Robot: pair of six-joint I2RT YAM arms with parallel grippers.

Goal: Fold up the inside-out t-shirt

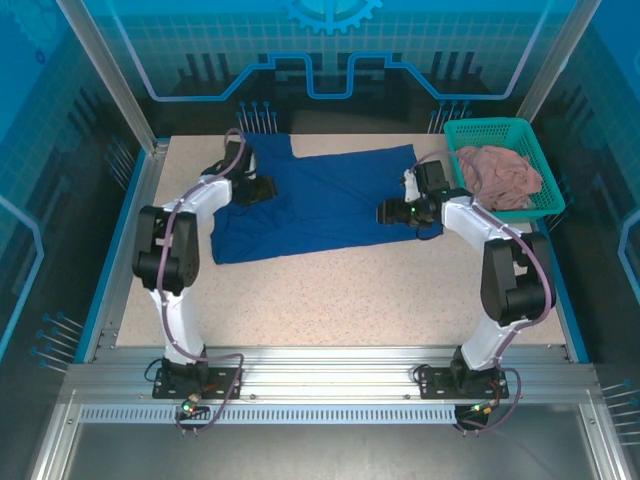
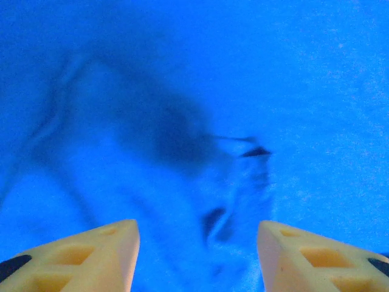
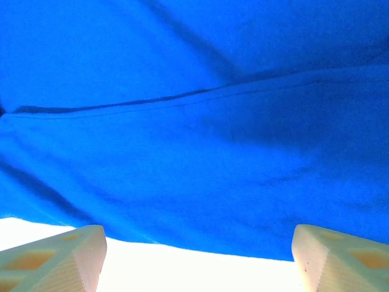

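Left tool (image 2: 196, 236): open; the two pale fingers stand apart over blue cloth, with nothing pinched between them.
Right tool (image 3: 197, 238): open wide, poised over the garment's near-right edge, holding nothing.
T-shirt (image 1: 330, 200): royal blue, spread flat on the far half of the bench (image 1: 340, 300), between the two arms.
Hidden, left: the left arm's wrist covers the shirt's left edge midway along in the top view.
Hidden, right: the right tool's head covers the shirt's right border in the top view.
Hard to make out: the left wrist view is blurred; a dark crease and small puckers show, their shape unclear.
Edges: a stitched seam crosses the right wrist view; below it the cloth's edge meets pale bench between the fingers.
Open room: a broad bare strip of bench lies between the shirt and the arm bases.
Basket (image 1: 530, 135): teal, far-right corner, holding a pink garment (image 1: 500, 175); near the right arm, apart from the shirt.
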